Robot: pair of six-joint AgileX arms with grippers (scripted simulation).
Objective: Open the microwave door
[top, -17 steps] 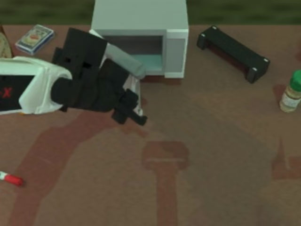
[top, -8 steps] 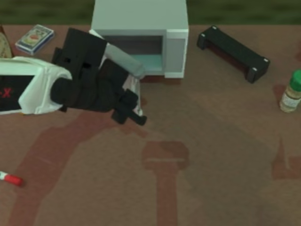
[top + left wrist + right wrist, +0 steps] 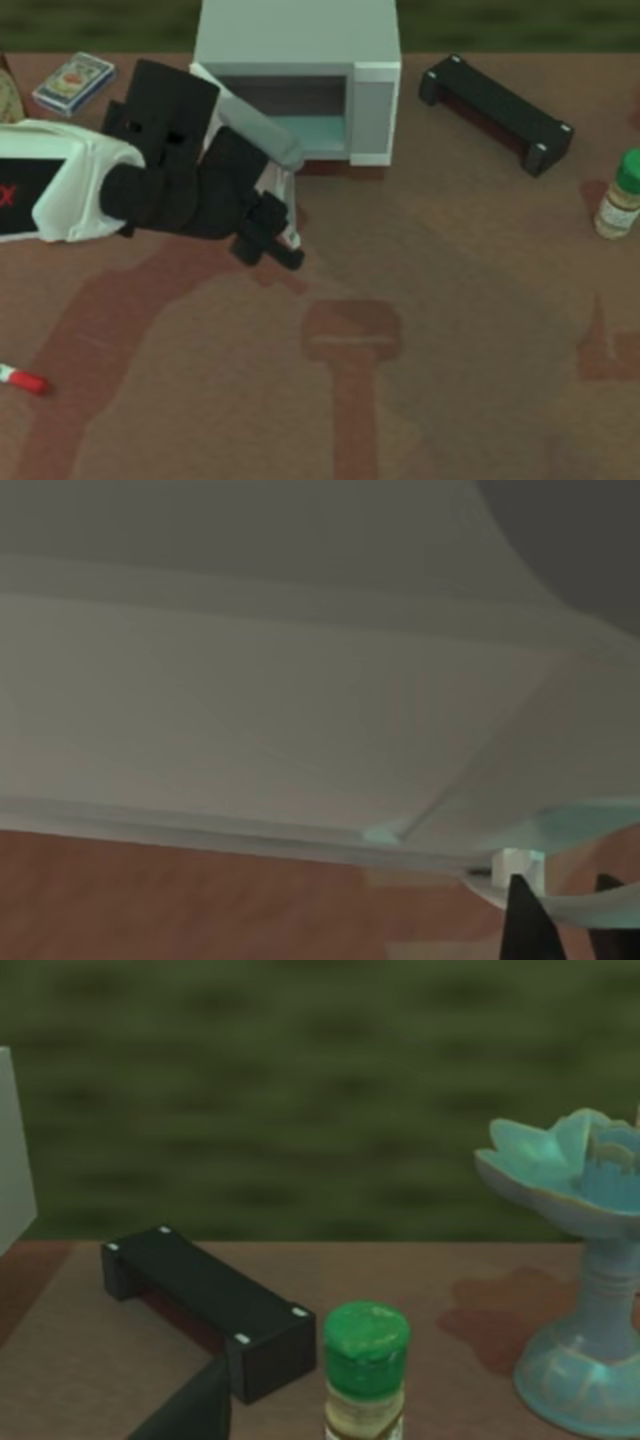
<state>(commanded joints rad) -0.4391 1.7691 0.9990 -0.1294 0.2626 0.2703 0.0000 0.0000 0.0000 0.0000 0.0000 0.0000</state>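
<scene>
The microwave door (image 3: 262, 135) stands swung well out from the front of the microwave (image 3: 300, 60), hinged at the appliance's left side and angling out over the tabletop (image 3: 450, 330) toward the front and slightly to the right. The pale teal-grey cavity (image 3: 315, 128) lies exposed behind it, with the narrow grey control panel (image 3: 372, 115) at the right of the opening. The microwave sits at the back of the tabletop, a little left of centre.

The left gripper (image 3: 270, 240) is at the door's free edge, its dark fingers (image 3: 285, 255) lying against the pale handle side of the door. The left wrist view shows two dark fingertips (image 3: 525, 920) close together beside the door's rim; whether they clamp the handle cannot be told.

The right gripper is out of the top view; only a dark finger (image 3: 195, 1410) shows in its own wrist view.

To the right of the microwave lies a long black bracket-shaped block (image 3: 495, 112), and farther right a green-capped jar (image 3: 620, 195). A teal pedestal dish (image 3: 590, 1290) stands beside the jar. At the back left lies a card box (image 3: 74, 80); a red-and-white marker (image 3: 22, 378) lies at the front left.
</scene>
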